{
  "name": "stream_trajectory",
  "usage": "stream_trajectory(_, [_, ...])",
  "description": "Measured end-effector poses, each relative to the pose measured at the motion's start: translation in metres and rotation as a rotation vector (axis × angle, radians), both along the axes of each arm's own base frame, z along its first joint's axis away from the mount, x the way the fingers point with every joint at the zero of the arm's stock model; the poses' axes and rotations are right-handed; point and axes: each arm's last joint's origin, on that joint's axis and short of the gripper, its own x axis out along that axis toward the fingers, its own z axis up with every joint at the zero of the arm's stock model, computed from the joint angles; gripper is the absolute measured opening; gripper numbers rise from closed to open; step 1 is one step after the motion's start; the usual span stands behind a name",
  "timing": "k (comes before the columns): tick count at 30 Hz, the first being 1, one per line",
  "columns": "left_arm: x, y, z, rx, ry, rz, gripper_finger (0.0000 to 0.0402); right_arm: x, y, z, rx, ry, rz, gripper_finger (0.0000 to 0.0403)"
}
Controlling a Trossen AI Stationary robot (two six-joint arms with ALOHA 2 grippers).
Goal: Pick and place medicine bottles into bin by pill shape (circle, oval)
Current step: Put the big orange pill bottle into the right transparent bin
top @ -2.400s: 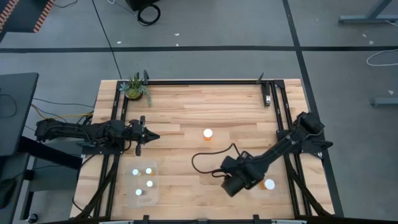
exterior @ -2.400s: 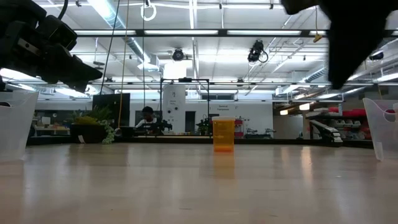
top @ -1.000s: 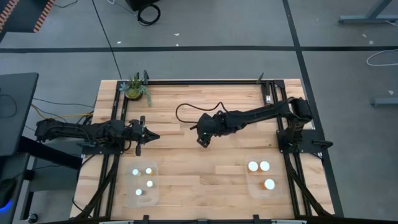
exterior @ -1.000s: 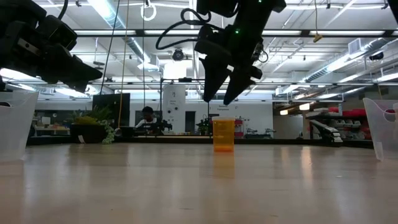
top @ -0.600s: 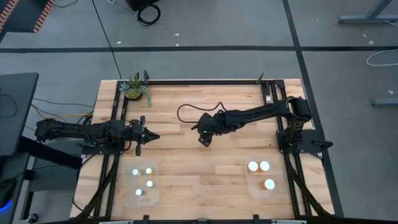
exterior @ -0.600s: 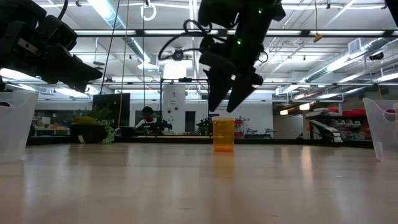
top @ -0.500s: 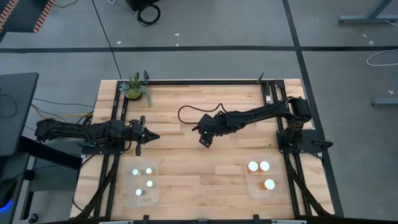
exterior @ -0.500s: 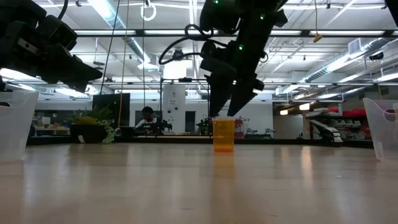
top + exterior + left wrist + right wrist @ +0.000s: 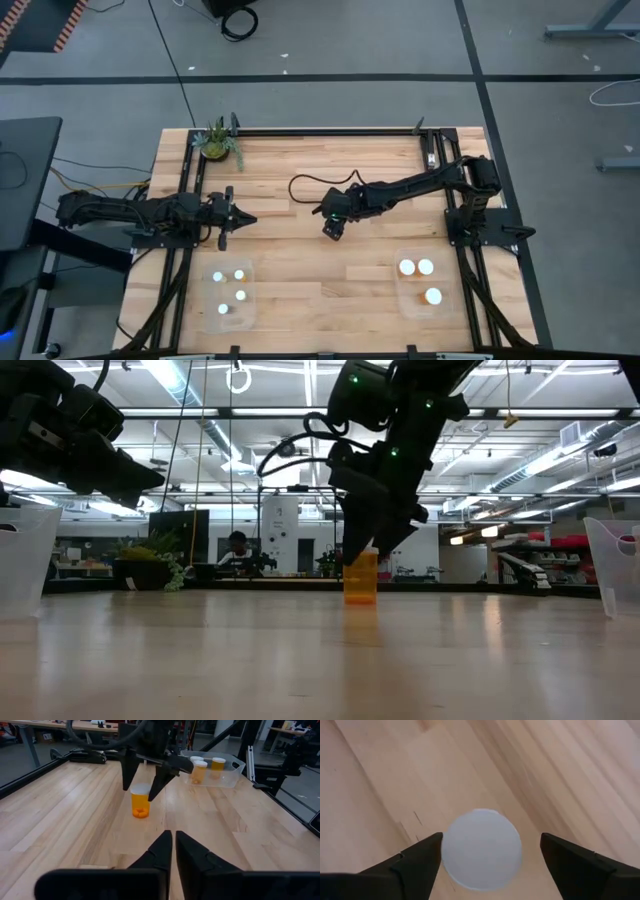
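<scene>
While its 2 fingers stand spread wide on either side of a white cap, the right gripper (image 9: 334, 227) hangs straight over the last orange bottle (image 9: 140, 800) near the middle of the bench (image 9: 300, 170), grasping nothing. From the right wrist view the cap (image 9: 482, 848) sits between the fingers (image 9: 415, 860) with bare wood showing only on the right side, and the left fingertip is right at its edge. At bench level, the gripper's fingertips reach about as low as the top of the bottle (image 9: 360, 576), which stands upright.

Off toward the right front corner, a clear bin (image 9: 421, 284) holds 3 white-capped bottles (image 9: 407, 267); the left wrist view shows orange bodies there (image 9: 200, 771). Near the left front corner, a second clear bin (image 9: 229, 293) holds 4 white-capped bottles (image 9: 240, 273).

Well apart from the bottle, the left gripper (image 9: 234, 219) waits over the left side of the bench, its fingers (image 9: 160, 851) pressed together and holding nothing. A small potted plant (image 9: 217, 141) stands at the back left corner.
</scene>
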Motion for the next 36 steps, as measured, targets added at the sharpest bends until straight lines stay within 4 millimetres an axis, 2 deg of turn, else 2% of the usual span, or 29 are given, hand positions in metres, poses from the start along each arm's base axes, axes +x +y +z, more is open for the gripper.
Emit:
stream_trajectory(16, [0.000,0.000,0.000,0.000,0.000,0.000,0.0034,0.001,-0.001,0.001,-0.017,-0.003,0.036,0.0229])
stream_trajectory(20, [0.000,0.000,0.000,0.000,0.001,0.000,0.0027,-0.001,0.005,0.001,-0.021,0.017,0.059,0.0219])
stream_trajectory(27, [0.000,0.000,0.000,0.000,0.000,0.000,0.0031,-0.008,0.028,0.013,-0.021,0.098,0.117,0.0239])
stream_trajectory(31, [0.000,0.000,0.000,0.000,0.000,0.000,0.0036,-0.010,0.049,0.021,0.012,0.122,0.147,0.0228])
stream_trajectory(36, [0.000,0.000,0.000,0.000,-0.001,0.000,0.0031,-0.016,0.078,0.021,0.099,0.139,0.201,0.0228])
